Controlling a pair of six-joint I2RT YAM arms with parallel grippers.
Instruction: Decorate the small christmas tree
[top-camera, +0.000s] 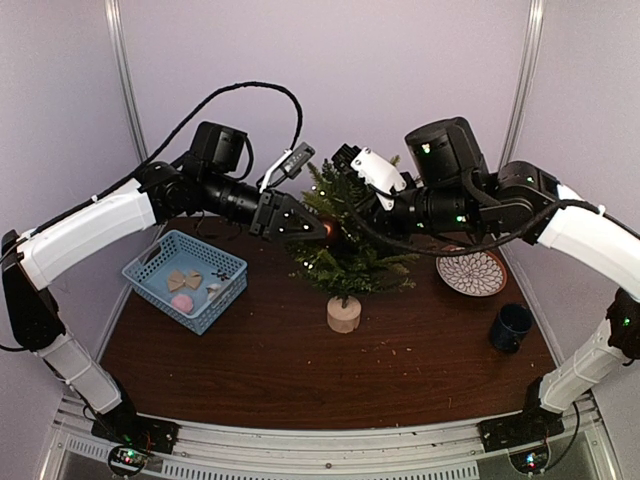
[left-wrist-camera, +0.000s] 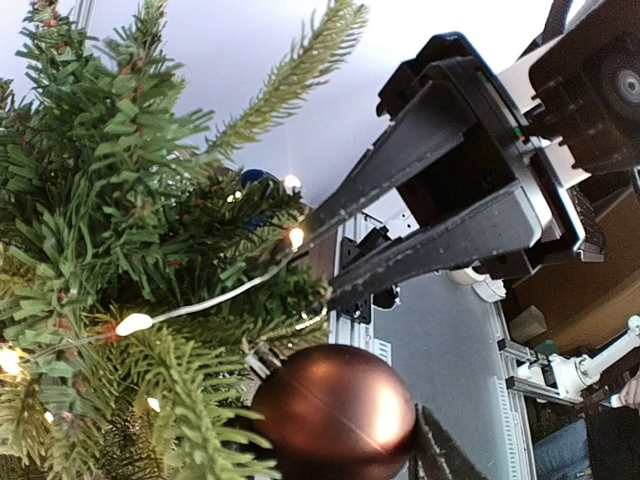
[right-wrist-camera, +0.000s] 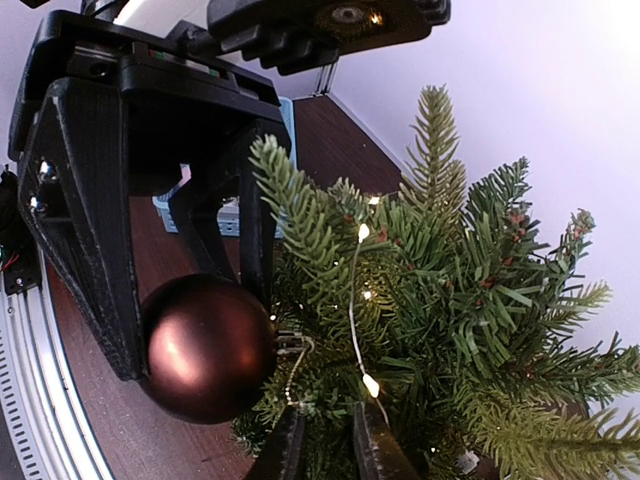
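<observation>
Your left gripper (top-camera: 315, 229) is pinching a brown ball (right-wrist-camera: 207, 347). Its jaws are spread to the ball's width, one finger on each side. It holds the ball against the left side of the tree (top-camera: 350, 262), touching the needles about halfway up.

Your right gripper (left-wrist-camera: 315, 262) reaches into the tree from the right, opposite the left one. Its fingers narrow to a small gap at the tips, which sit in the branches right by the light wire (left-wrist-camera: 200, 305). You cannot tell from these views whether they grip the wire or a twig, or nothing at all. The two grippers are near each other, with the foliage between them.

The tree stands upright at the middle of the table, on its round wooden base (top-camera: 343, 314), with small lights glowing along its branches.

A blue basket (top-camera: 150, 285) sits by the left edge with a few small pieces inside. A patterned plate (top-camera: 470, 272) lies near the right edge, and a dark mug (top-camera: 510, 328) stands nearer the front right corner.
</observation>
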